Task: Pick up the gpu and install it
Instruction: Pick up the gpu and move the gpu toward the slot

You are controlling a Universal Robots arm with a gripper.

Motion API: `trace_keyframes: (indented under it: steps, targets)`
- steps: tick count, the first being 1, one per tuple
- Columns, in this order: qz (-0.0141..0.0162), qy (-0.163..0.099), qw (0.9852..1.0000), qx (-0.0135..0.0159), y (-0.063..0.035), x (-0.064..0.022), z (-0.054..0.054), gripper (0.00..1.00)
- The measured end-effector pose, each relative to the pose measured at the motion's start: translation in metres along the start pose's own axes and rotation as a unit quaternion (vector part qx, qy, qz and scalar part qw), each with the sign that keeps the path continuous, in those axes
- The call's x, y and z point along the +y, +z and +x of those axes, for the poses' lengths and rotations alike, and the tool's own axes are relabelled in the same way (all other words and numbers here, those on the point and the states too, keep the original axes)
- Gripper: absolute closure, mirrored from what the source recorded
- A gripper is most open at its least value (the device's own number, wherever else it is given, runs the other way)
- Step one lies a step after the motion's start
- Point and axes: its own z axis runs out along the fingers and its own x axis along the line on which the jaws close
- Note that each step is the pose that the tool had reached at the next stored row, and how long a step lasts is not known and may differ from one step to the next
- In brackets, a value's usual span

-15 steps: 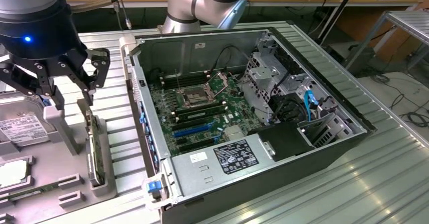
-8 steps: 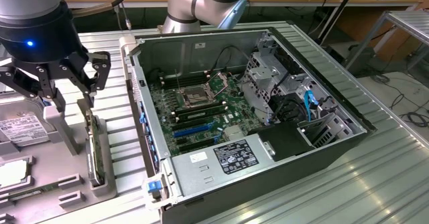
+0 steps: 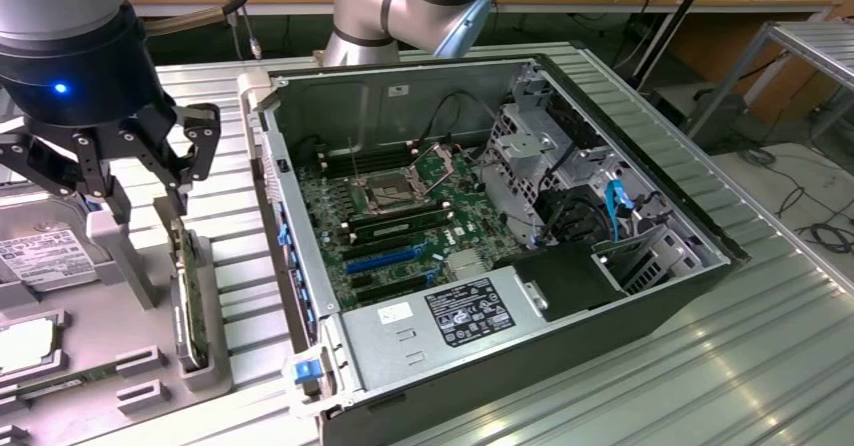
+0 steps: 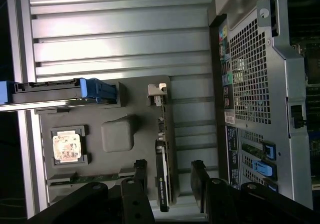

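Thin dark gpu on edge in grey tray, silver bracket at one end, hand open above it

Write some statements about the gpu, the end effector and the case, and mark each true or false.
1. The gpu stands on edge in the grey tray. True.
2. The end effector is shut on the gpu. False: it is open, with one finger on either side of the card.
3. The computer case lies open with its motherboard showing. True.
4. The gpu is seated in the motherboard. False: it sits in the tray, outside the case.
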Motion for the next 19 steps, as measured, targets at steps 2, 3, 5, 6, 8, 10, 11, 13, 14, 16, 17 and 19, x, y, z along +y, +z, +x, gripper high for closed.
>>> trace_keyframes:
  steps: [2, 3, 5, 6, 8, 10, 11, 13, 14, 16, 17, 19]
  targets:
    - [-0.0001, 0.000, 1.0000, -0.0001, 0.0006, 0.0000, 0.000, 0.52]
    - [-0.0001, 0.000, 1.0000, -0.0001, 0.0009, 0.0000, 0.000, 0.52]
    - [-0.0001, 0.000, 1.0000, -0.0001, 0.0020, -0.0001, 0.000, 0.52]
    - [0.0000, 0.000, 1.0000, 0.0000, 0.0025, -0.0001, 0.000, 0.52]
    - [0.0000, 0.000, 1.0000, 0.0000, 0.0037, -0.0002, 0.000, 0.52]
    - [0.0000, 0.000, 1.0000, 0.0000, 0.0050, -0.0002, 0.000, 0.52]
    - [0.0000, 0.000, 1.0000, 0.0000, 0.0057, -0.0002, 0.000, 0.52]
    - [0.0000, 0.000, 1.0000, 0.0000, 0.0070, -0.0003, 0.000, 0.52]
    - [0.0000, 0.000, 1.0000, 0.0000, 0.0078, -0.0004, 0.000, 0.52]
    - [0.0000, 0.000, 1.0000, 0.0000, 0.0088, -0.0004, 0.000, 0.52]
    - [0.0000, 0.000, 1.0000, 0.0000, 0.0094, -0.0004, 0.000, 0.52]
    - [0.0000, 0.000, 1.0000, 0.0000, 0.0105, -0.0005, 0.000, 0.52]
